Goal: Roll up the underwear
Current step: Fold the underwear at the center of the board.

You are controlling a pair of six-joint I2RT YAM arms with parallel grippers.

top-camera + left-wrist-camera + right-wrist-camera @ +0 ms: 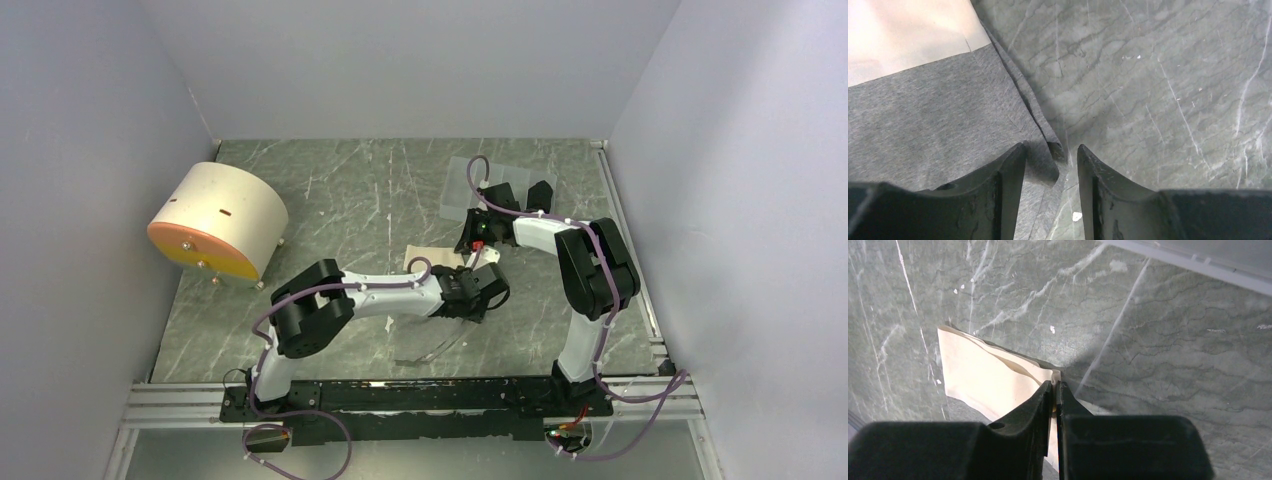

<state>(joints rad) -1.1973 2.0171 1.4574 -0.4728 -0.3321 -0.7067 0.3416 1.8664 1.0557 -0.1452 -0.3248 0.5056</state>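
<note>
At the middle of the green marbled table (330, 180), we see the underwear (428, 256), grey cloth with a cream waistband, lying under the two grippers. The left gripper (1052, 149) sits low over the garment's grey edge. Its fingers (1009, 172) stand partly apart, one over the cloth and one over bare table, with the folded hem corner in the gap between them; we see no squeeze on it. The right gripper (1055, 386) has its fingers all but closed on a corner of the cream band, which puckers up toward the tips. Far to the left, close to the left arm's elbow, a cream drum (215, 225) with an orange face rests on the table.
</note>
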